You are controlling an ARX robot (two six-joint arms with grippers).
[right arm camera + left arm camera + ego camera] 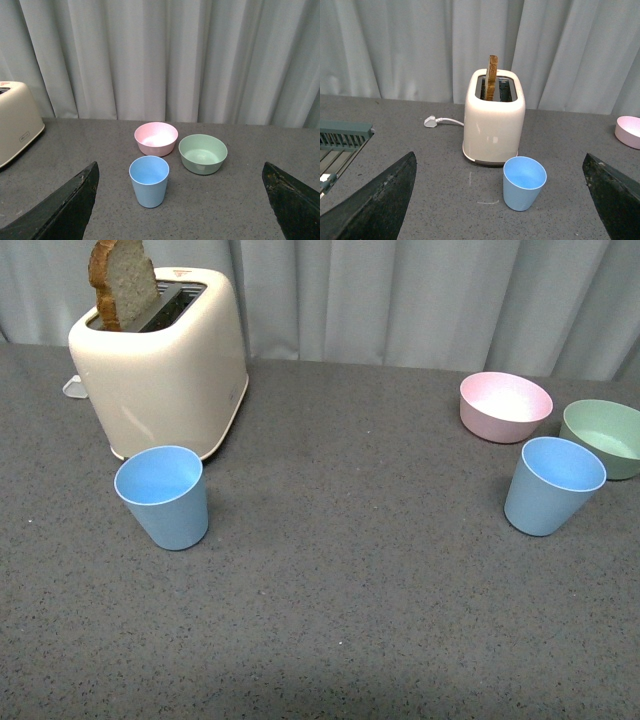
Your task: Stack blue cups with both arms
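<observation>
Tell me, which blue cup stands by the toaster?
The left cup, just in front of the toaster; the other cup sits beside the pink bowl and green bowl.

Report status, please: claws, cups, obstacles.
Left claw, right claw open, empty. Left blue cup, right blue cup upright, far apart. Toaster behind left one; pink bowl, green bowl near right.

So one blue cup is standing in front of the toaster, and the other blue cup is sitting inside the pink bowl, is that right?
Not quite. The other blue cup is not inside the pink bowl; it stands upright on the table just in front of it, as the front view shows. The first blue cup does stand in front of the toaster.
</observation>
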